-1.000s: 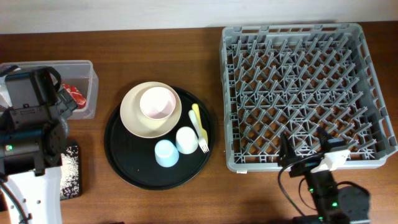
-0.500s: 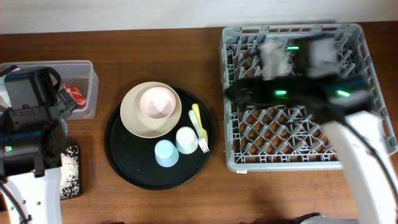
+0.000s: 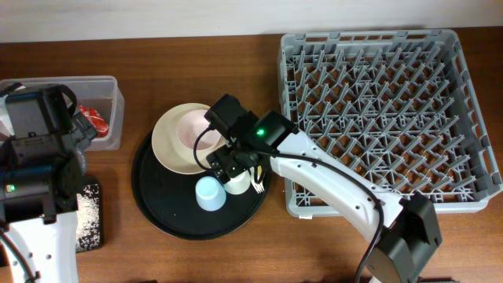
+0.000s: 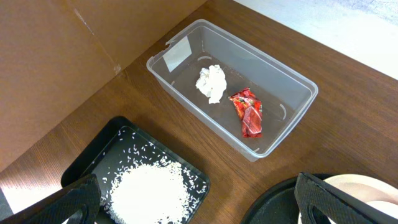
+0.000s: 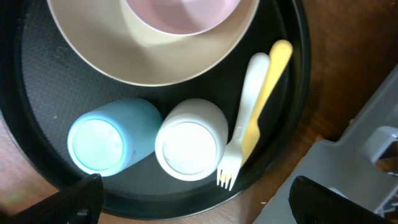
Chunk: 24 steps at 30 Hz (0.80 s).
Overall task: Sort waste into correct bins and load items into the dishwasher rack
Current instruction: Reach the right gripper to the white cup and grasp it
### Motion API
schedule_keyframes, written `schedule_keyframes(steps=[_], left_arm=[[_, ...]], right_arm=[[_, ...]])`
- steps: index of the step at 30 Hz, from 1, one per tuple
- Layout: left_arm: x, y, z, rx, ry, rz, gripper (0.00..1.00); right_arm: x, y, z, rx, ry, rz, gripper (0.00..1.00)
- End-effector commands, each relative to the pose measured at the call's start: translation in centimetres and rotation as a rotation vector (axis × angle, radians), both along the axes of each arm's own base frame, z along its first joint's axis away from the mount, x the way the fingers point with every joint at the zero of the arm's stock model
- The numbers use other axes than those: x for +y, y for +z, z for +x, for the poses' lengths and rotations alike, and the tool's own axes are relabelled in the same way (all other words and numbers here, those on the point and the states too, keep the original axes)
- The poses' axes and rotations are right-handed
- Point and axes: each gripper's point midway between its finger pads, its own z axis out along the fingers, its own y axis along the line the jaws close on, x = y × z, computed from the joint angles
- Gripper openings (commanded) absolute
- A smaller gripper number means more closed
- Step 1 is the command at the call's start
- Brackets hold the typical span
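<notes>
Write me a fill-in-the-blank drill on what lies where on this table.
1. The tissue and the red wrapper lie in the clear ___.
2. The rice is heaped in the ___ bin.
3. The pink bowl sits on the cream ___.
4. The fork lies right beside the ___ cup.
Missing words: tub; black; plate; white.

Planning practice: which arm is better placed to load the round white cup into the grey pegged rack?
Right: the open right gripper hovers over the white cup; the left gripper is by the clear plastic tub.
</notes>
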Motion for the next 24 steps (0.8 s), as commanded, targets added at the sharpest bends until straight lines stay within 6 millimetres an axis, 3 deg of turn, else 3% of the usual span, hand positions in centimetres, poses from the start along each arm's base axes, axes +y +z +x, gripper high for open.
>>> schedule_keyframes(steps=[1, 2, 9, 16, 24], left_arm=[[0.3, 0.6, -0.3, -0.023, 0.023, 0.005, 0.99], [0.3, 0.6, -0.3, -0.023, 0.023, 0.005, 0.99], [0.3, 0.6, -0.3, -0.023, 0.023, 0.005, 0.99], [0.3, 0.6, -0.3, -0.023, 0.023, 0.005, 0.99], [0.3, 0.6, -0.3, -0.023, 0.023, 0.005, 0.99]], right_arm=[[-0.1, -0.1, 0.9, -0.026, -0.031, -0.015, 0.91], [-0.1, -0.4, 0.9, -0.018, -0.034, -0.021, 0.82], [-0.1, -5.8, 0.7, 0.087, -0.082, -0.098, 0.82], [1.0, -6.4, -0.3, 0.152, -0.059, -0.051, 0.84], [0.7, -9.1, -0.5, 0.151, -0.059, -0.051, 0.84]])
